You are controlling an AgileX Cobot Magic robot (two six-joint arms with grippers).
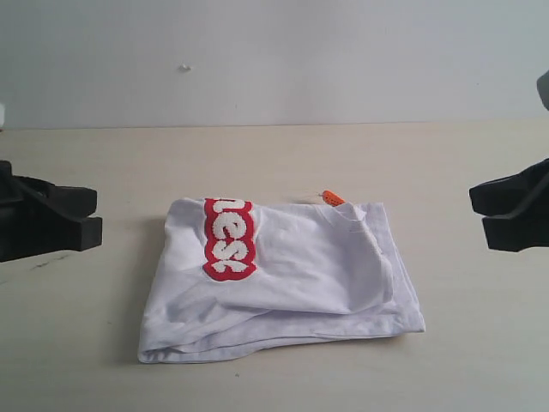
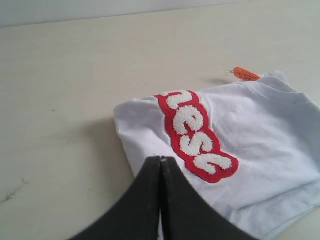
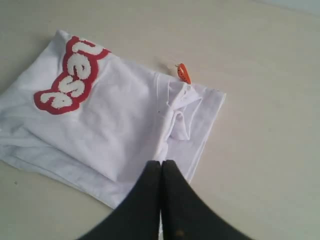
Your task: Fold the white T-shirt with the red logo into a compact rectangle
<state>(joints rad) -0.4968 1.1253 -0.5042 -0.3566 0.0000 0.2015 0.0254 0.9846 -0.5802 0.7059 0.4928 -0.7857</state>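
The white T-shirt (image 1: 292,275) lies folded into a rough rectangle in the middle of the table. Its red logo (image 1: 228,239) runs down the top layer near the left edge, partly folded under. An orange neck tag (image 1: 333,198) sticks out at the far edge. My left gripper (image 1: 86,216) hovers left of the shirt, shut and empty; in the left wrist view its tips (image 2: 161,159) sit over the shirt (image 2: 250,135) near the logo (image 2: 196,134). My right gripper (image 1: 480,210) hangs to the right, shut and empty, its tips (image 3: 161,162) above the shirt's (image 3: 115,115) edge.
The beige table (image 1: 274,154) stretches around the shirt on all sides. A pale wall (image 1: 274,51) stands behind the table's far edge. A dark object (image 1: 544,86) shows at the right border.
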